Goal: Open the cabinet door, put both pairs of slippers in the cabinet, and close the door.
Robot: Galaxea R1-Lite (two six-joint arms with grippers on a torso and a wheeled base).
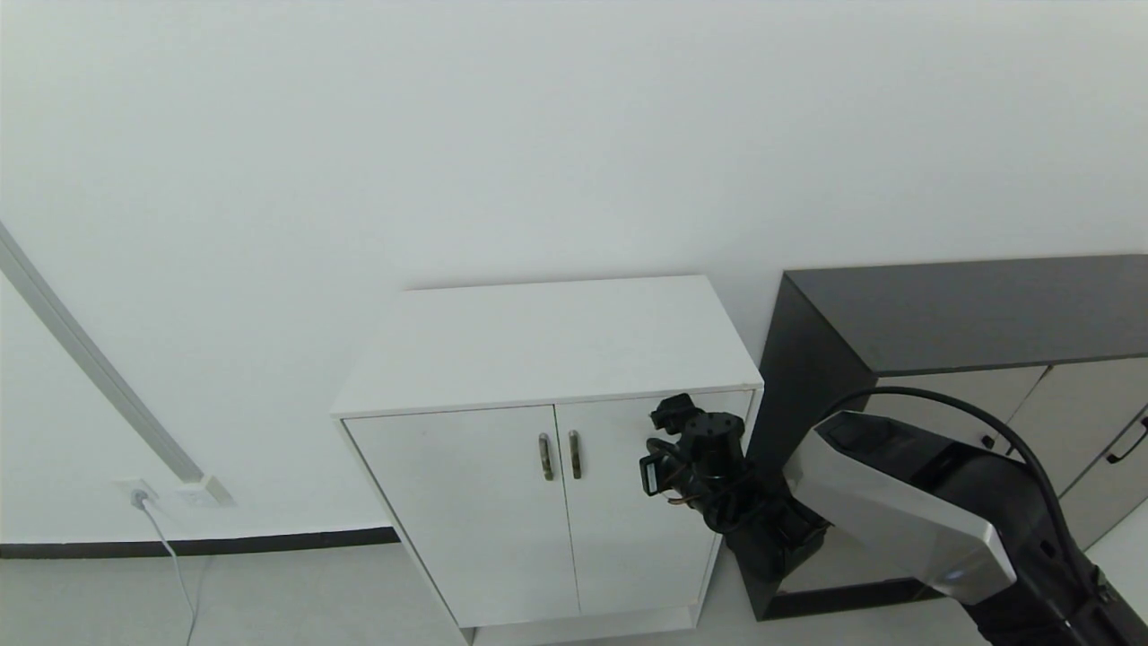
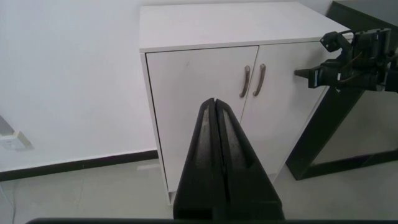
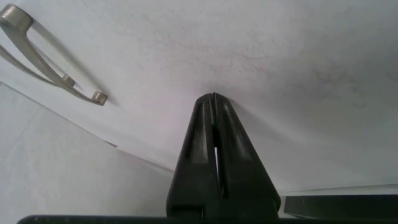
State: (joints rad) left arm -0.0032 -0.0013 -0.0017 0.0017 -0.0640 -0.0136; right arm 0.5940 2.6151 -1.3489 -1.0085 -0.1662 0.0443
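Note:
A white two-door cabinet (image 1: pixel 538 422) stands against the wall with both doors shut. Two metal handles (image 1: pixel 560 455) sit side by side at the middle seam. My right gripper (image 3: pixel 213 99) is shut, its tip touching or almost touching the right door (image 3: pixel 261 56), a little to the right of the handles (image 3: pixel 43 50). From the head view the right gripper (image 1: pixel 653 473) is in front of the right door. My left gripper (image 2: pixel 214 102) is shut on nothing and hangs back from the cabinet (image 2: pixel 205 68), level with the doors. From there the right arm (image 2: pixel 348 59) shows by the right door.
A black cabinet (image 1: pixel 942 359) stands right beside the white one, on its right. A wall socket with a white cable (image 1: pixel 143 498) is low on the wall to the left. Bare grey floor (image 2: pixel 93 193) lies in front of the cabinet.

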